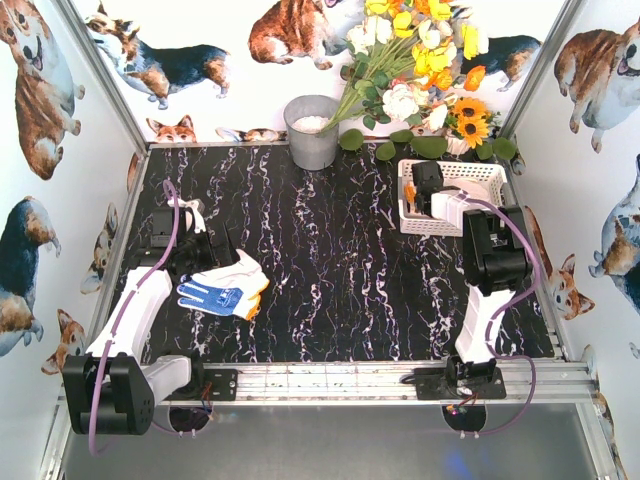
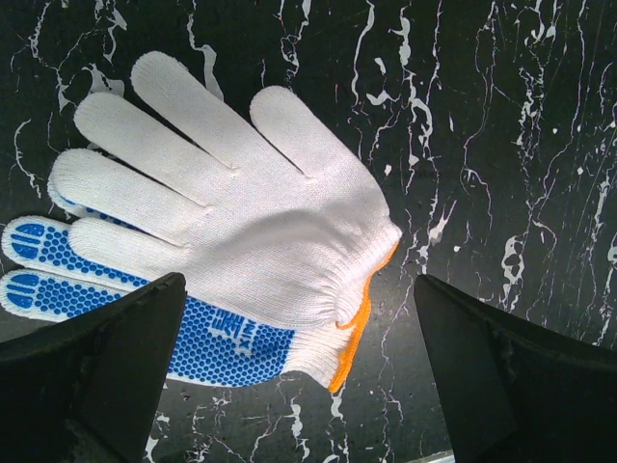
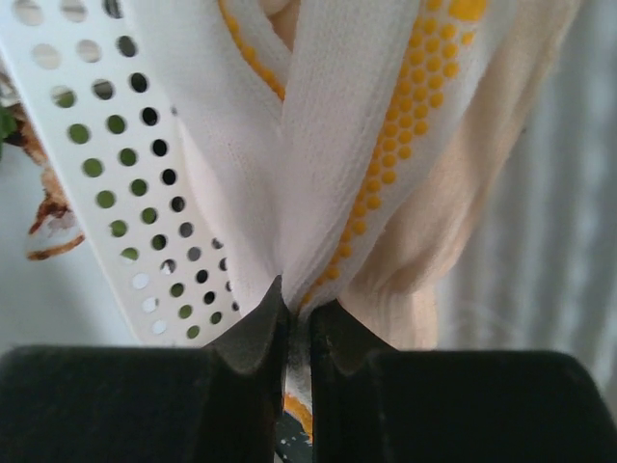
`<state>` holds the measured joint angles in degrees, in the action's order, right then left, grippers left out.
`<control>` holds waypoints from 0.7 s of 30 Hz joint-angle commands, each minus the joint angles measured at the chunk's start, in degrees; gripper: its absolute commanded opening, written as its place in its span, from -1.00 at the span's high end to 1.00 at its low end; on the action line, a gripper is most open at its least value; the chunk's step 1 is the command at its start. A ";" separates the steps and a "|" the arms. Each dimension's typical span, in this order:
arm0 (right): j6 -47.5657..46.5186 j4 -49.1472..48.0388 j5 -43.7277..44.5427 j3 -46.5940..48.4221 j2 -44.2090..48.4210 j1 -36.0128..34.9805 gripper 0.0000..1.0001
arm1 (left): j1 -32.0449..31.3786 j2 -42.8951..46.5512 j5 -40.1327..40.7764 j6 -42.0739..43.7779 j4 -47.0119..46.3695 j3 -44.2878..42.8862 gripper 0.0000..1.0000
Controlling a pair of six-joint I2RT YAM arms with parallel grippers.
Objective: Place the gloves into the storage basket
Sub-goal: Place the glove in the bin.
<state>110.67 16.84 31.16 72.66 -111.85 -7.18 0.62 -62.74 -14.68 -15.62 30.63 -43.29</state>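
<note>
Clamping a yellow-dotted white knit glove [image 3: 328, 145], the right gripper [image 3: 297, 299] hangs over the white perforated basket [image 1: 482, 176] at two o'clock; the left gripper [image 2: 299, 289] gapes at eight o'clock above a blue-dotted glove [image 2: 222, 342], its print unreadable.

Between and below my left fingers [image 2: 96, 367] I count two gloves, stacked: one plain white glove [image 2: 241, 212] on top and one blue-dotted glove [image 2: 106, 289] beneath it.

At my right fingers [image 3: 251, 357] I count two more: one yellow-dotted glove [image 3: 328, 145] pinched between them and one beige glove [image 3: 482, 193] just behind it, right of the fingertips. That makes four gloves in total.

- Storage basket [image 1: 480, 172]: one, under my right fingers.
- Grey metal bucket [image 1: 312, 135]: one, well beyond both pairs of fingers.
- Flower bouquet [image 1: 420, 60]: one, beyond my right fingers.
- Fingers: two per gripper, four in all.
</note>
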 commanded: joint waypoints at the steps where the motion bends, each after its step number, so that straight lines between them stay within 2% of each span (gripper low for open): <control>1: 3.49 2.44 -0.22 1.52 -0.99 -0.64 1.00 | 0.80 -0.09 -0.79 0.34 -1.37 -0.48 -0.95; 4: 2.36 2.23 -0.50 1.47 -1.04 -0.64 0.96 | 0.79 -0.01 -0.70 0.34 -1.36 -0.48 -0.95; 6: 0.75 1.63 -1.13 1.79 -1.00 -0.64 0.81 | 0.80 -0.10 -0.75 0.34 -1.36 -0.48 -0.96; 10: -4.64 1.20 -2.14 3.27 0.27 -0.60 0.26 | 0.80 0.06 -0.70 0.39 -1.36 -0.48 -0.95; 15: -10.11 6.02 0.05 4.92 4.38 -0.55 -0.22 | 0.83 0.25 -0.57 0.46 -1.35 -0.48 -0.96; 18: -11.81 6.76 -0.12 3.19 7.54 -0.17 -0.39 | 0.87 0.18 -0.70 0.49 -1.36 -0.48 -0.96; 21: -13.86 5.25 -2.60 0.08 11.37 0.73 -0.41 | 0.85 0.16 -0.75 0.43 -1.36 -0.48 -0.96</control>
<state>100.73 22.31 28.56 74.54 -107.63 -7.38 0.64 -62.74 -14.76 -15.62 30.63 -43.29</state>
